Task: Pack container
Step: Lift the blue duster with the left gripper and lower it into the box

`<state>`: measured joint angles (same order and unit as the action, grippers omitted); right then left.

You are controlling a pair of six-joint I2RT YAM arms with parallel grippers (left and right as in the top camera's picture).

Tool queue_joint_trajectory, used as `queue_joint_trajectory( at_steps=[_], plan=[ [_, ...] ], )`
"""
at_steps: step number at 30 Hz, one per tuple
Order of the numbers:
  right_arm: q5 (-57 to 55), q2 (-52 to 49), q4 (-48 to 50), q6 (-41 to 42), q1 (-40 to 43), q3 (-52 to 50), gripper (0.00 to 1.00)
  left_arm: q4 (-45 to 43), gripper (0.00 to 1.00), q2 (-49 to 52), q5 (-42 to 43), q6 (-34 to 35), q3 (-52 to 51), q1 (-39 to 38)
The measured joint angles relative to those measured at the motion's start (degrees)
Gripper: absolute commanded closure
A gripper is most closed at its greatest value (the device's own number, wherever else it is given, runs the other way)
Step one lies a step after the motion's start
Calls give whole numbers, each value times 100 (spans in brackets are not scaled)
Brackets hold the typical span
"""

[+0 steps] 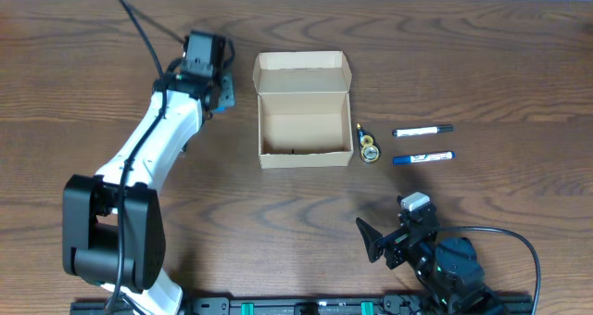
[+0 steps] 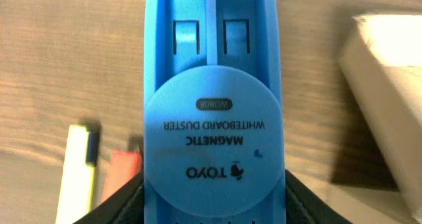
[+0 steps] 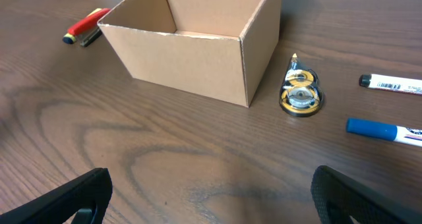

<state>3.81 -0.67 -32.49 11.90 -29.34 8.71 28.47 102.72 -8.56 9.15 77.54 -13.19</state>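
Blue whiteboard duster [image 2: 214, 118] fills the left wrist view, its long axis running away from the camera, clamped at its sides between the dark fingers [image 2: 122, 201] of the left gripper [image 2: 214, 207]. The container [image 2: 389, 99] shows just to its right, and a yellow highlighter [image 2: 78, 171] and red pen [image 2: 119, 171] lie on the table [image 2: 53, 66] to its left. Overhead, the open container sits mid-table toward the far edge, its long side parallel to that edge, with the left gripper just beside its left wall. I judge this arm much the nearer, the carry going rightward over that wall. In the right wrist view, the right gripper [image 3: 217, 204] hangs spread wide and empty near the front edge, well apart from the container.
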Motion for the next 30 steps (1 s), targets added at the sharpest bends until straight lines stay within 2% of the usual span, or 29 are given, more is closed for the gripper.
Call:
queue_joint_trajectory(
  at_steps=[5, 9, 13, 19, 24, 30],
  plan=[
    [2, 0, 4, 0, 0, 0, 1, 699, 74, -247, 125, -1023, 763, -544],
    [2, 0, 4, 0, 0, 0, 1, 1032, 69, -533, 634, -2072, 1086, -1185],
    [0, 0, 4, 0, 0, 0, 1, 1488, 69, -605, 1189, -3071, 1134, -1637],
    [0, 0, 2, 0, 0, 0, 1, 2090, 69, -459, 1978, -4356, 1128, -1755],
    [2, 0, 2, 0, 0, 0, 1, 2149, 68, -262, 2253, -5165, 1128, -1751],
    [2, 0, 2, 0, 0, 0, 1, 2166, 77, 103, 2363, -6013, 1128, -1720]
  ],
)
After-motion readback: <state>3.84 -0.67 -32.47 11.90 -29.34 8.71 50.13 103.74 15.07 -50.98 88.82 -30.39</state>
